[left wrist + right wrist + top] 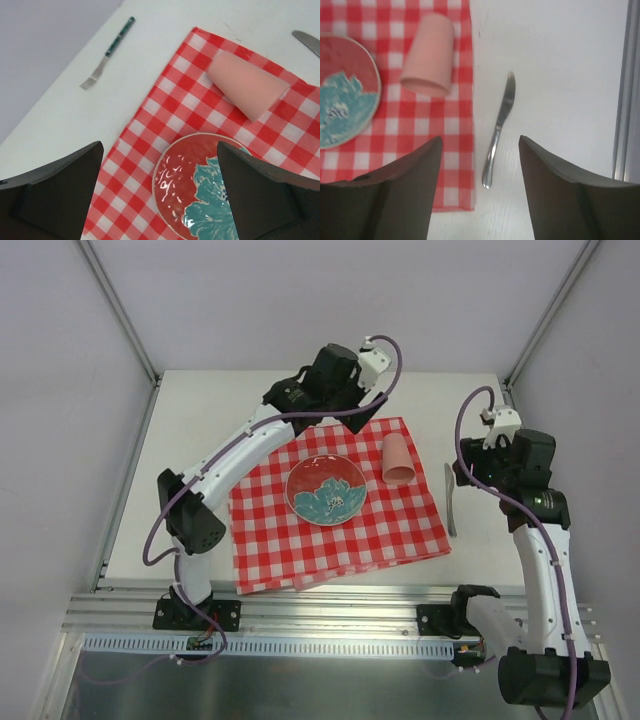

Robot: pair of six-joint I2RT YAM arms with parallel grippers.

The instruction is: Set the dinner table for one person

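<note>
Plainly, we see both grippers spread wide and holding nothing: the left gripper hangs over the plate, the right gripper over the knife. The dinner table lies beneath, bearing a checked cloth with the plate and a tipped pink cup on it. The knife lies just beside the cloth, and a fork lies on bare tabletop apart from it.

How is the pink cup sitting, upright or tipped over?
Tipped over: the cup lies on its side on the cloth, beside the plate.
</note>
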